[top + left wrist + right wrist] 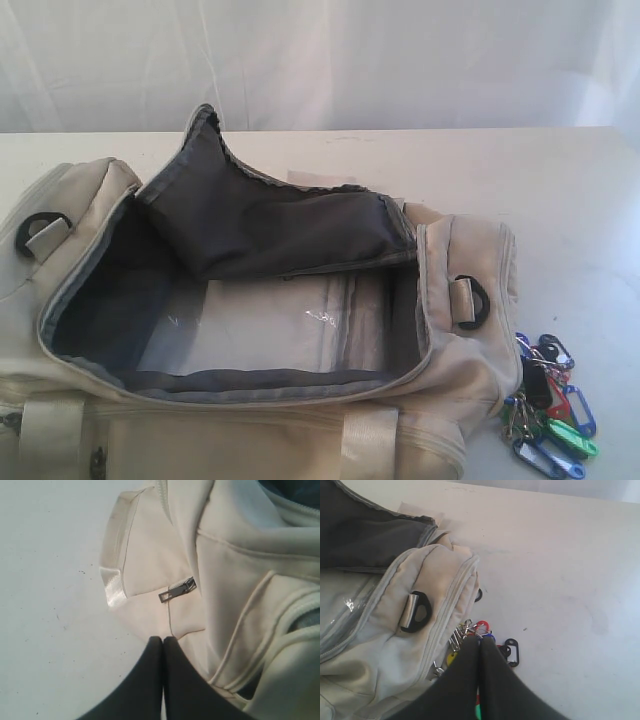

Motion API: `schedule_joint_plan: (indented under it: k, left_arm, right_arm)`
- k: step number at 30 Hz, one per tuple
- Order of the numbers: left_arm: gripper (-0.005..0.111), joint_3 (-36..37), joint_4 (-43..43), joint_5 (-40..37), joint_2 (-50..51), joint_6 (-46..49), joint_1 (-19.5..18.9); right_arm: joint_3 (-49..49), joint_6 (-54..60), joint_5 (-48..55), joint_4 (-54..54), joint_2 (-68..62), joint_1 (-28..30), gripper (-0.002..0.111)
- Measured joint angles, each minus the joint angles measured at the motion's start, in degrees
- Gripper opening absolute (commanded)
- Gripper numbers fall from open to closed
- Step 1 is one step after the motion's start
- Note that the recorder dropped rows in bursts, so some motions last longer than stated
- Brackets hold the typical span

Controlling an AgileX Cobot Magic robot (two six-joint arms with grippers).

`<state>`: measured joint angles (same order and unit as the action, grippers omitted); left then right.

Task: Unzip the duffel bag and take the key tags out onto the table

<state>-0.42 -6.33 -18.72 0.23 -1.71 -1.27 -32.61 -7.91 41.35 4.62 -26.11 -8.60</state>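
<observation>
The duffel bag is seen unzipped, its top flap folded back toward the far side so that the dark lining is exposed. The key tags are found lying on the table, just beside the bag's right end, at the near edge. Both parts of the task are therefore judged done, and little seems left beyond drawing the arms clear. Inside the bag only a clear plastic sheet is made out on the floor. No further tags are seen there, though a strip is hidden by the near wall.

The right gripper is shown with its fingers pressed together and nothing held, poised above the tags. The left gripper is closed on something thin, most likely the bag's pale fabric near a metal zipper pull. Neither gripper is visible in the exterior view. A black D-ring is fixed to the bag's right end. Nothing is seen standing in the way.
</observation>
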Motion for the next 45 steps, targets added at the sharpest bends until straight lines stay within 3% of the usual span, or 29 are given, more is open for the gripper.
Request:
schedule_joint_plan:
  k: [11, 20, 40, 42, 45]
  left_arm:
    - [0.000, 0.00, 3.65, 0.06, 0.00, 0.23, -0.25]
    - [0.000, 0.00, 4.37, 0.06, 0.00, 0.38, -5.23]
    - [0.000, 0.00, 4.37, 0.15, 0.00, 0.51, -5.35]
    - [0.000, 0.00, 4.37, 0.15, 0.00, 0.51, -5.35]
    - [0.000, 0.00, 4.37, 0.15, 0.00, 0.51, -5.35]
  right_arm:
    - [0.00, 0.00, 0.00, 0.00, 0.00, 0.00, 0.000]
    - [0.00, 0.00, 0.00, 0.00, 0.00, 0.00, 0.000]
    - [0.28, 0.00, 0.00, 0.00, 2.15, 0.00, 0.000]
    - [0.28, 0.00, 0.00, -0.12, 4.37, 1.48, 0.000]
    - [0.28, 0.00, 0.00, -0.12, 9.82, 8.10, 0.000]
